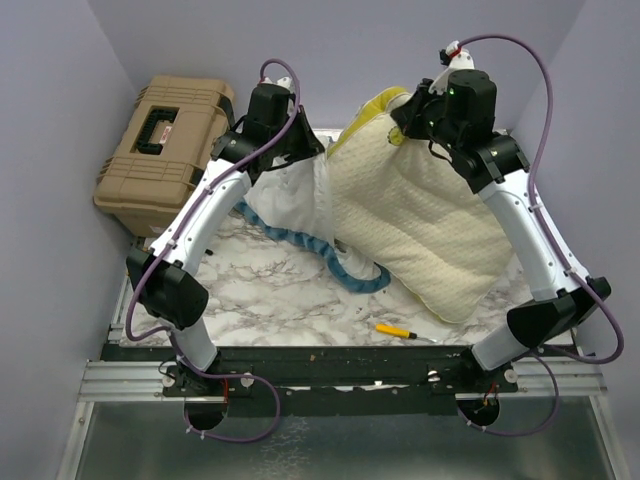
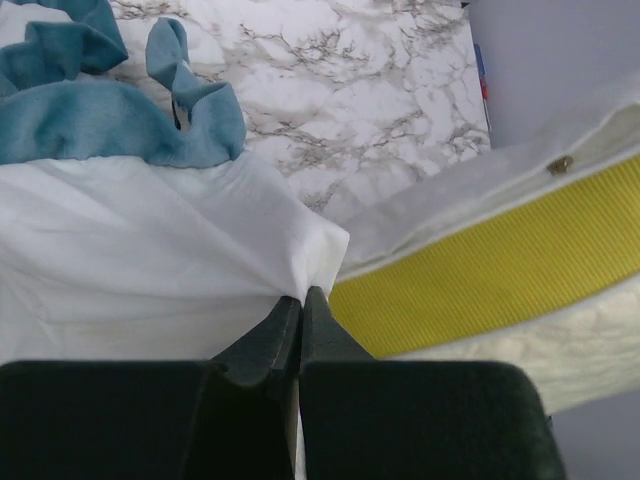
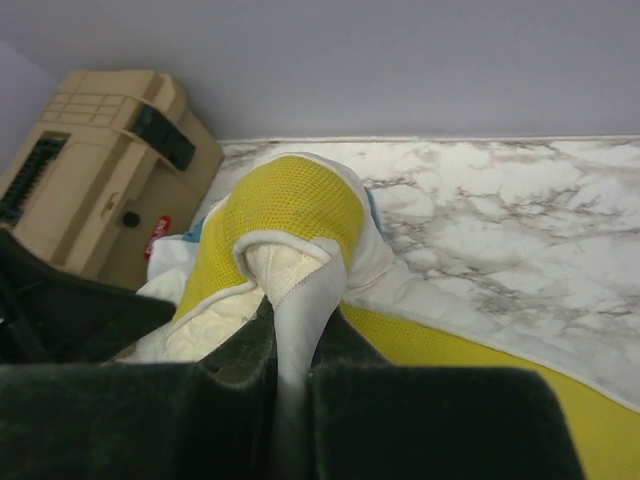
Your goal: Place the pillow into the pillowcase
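With the left gripper (image 2: 300, 303) pinched fully shut on the white lining of the soft, blue-ruffled fabric pillowcase (image 1: 298, 205), bunched at eleven o'clock, lift to gape its mouth. Steer the large quilted cream pillow (image 1: 420, 225) with mustard band, lying centre to one o'clock, by the corner nipped in the almost-closed right gripper (image 3: 290, 325), toward nine o'clock.

Nothing here can be read from where I stand. The only things that look like labels are a round yellow badge on the cream pillow and a small red sticker (image 3: 157, 237) on the side of the tan hard case (image 1: 165, 140). The sticker carries some pale marks, but they are too small and blurred to make out as words or numbers.
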Robot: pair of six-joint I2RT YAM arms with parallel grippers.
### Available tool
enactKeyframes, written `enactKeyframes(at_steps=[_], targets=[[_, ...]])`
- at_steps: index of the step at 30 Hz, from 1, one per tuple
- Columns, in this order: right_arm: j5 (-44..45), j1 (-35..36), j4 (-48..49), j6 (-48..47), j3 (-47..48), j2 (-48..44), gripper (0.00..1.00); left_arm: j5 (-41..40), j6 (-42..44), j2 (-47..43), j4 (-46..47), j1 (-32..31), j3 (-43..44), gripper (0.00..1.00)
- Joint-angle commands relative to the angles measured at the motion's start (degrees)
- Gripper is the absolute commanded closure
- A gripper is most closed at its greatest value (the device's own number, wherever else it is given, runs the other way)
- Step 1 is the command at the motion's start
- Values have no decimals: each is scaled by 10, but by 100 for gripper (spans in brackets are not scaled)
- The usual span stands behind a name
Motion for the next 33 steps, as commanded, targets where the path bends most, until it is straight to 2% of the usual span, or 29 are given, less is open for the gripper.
enactKeyframes(at_steps=[1,5,14,23,28,33], targets=[[-142,0,58,48,-15,-20,100,-5,-6,-23,27,10,-1,100],[-226,0,63,66,-40,14,100,21,-8,-23,35,10,-2,100],[-348,1,13,55,-89,57,100,27,-19,-53,59,18,-39,100],[-542,1,19,33,-123,97,100,50,-30,-82,107,19,-106,100],[-606,2,9,21,-104,142,100,85,-36,-79,137,19,-109,100],[-662,1,6,10,-88,176,100,45,-30,-86,159,19,-108,100]])
